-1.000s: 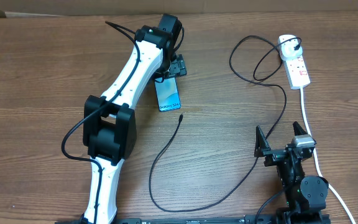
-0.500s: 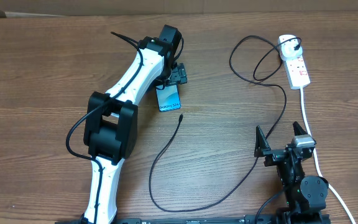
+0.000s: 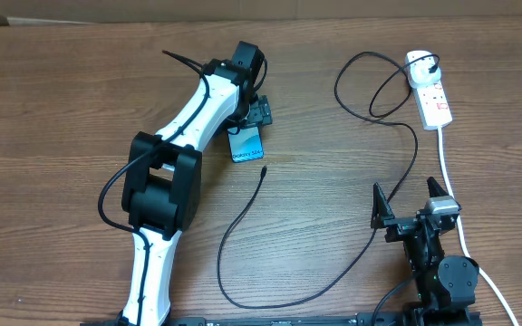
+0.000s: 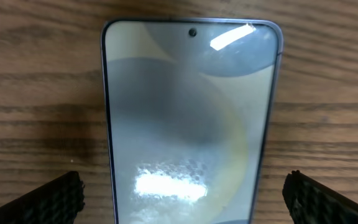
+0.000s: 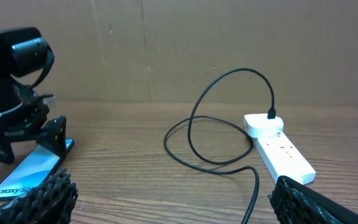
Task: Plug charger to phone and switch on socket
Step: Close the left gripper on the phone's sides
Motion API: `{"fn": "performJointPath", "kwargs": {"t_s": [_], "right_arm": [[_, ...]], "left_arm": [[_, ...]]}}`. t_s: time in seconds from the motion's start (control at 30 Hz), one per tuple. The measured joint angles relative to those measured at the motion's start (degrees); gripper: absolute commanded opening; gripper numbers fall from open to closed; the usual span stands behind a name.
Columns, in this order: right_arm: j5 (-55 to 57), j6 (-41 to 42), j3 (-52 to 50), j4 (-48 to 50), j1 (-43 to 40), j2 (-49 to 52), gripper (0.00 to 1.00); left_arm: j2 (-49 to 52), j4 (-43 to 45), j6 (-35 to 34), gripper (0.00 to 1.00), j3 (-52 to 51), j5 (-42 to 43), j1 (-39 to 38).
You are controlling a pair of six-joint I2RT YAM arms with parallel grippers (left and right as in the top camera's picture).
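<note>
Slid further over the phone [image 3: 247, 145] since a second ago with the left hand [image 3: 256, 110], hiding more of the cyan screen's far part; since half a second ago, hardly budged. Held spread wide above it, with one finger [image 4: 55, 196] off each long edge of the phone [image 4: 191, 93] in the left wrist view and bare wood of the desk [image 3: 62, 109] showing between pad and rim, so gripping nothing. Lying flat beneath that hand, screen up, with the short end bearing small text sticking out from under it. Just beyond that end, near the left hand but apart from the phone: the small black connector tip [image 3: 263, 169] of the charger [image 3: 243, 213], unplugged. Trailing from there in a long loop toward the right hand [image 3: 412, 204], then on past it up to the black plug in the socket [image 3: 431, 91]. Well apart from the left hand and well ahead of the right one, the socket [image 5: 281, 149], with its white cord running back beside the right hand. Spread wide as well, the right hand [image 5: 176, 202], holding nothing, well above the desk.
</note>
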Motion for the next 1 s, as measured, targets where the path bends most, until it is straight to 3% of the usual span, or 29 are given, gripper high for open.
{"fn": "performJointPath", "kwargs": {"t_s": [0.73, 1.0], "right_arm": [[0.0, 0.02, 0.0, 0.02, 0.0, 0.0, 1.0], [-0.02, 0.0, 0.0, 0.02, 0.0, 0.0, 1.0]], "left_arm": [[0.02, 2.56, 1.14, 1.0, -2.08, -0.04, 0.0], [-0.02, 3.48, 1.33, 0.95, -2.75, -1.07, -0.02]]}}
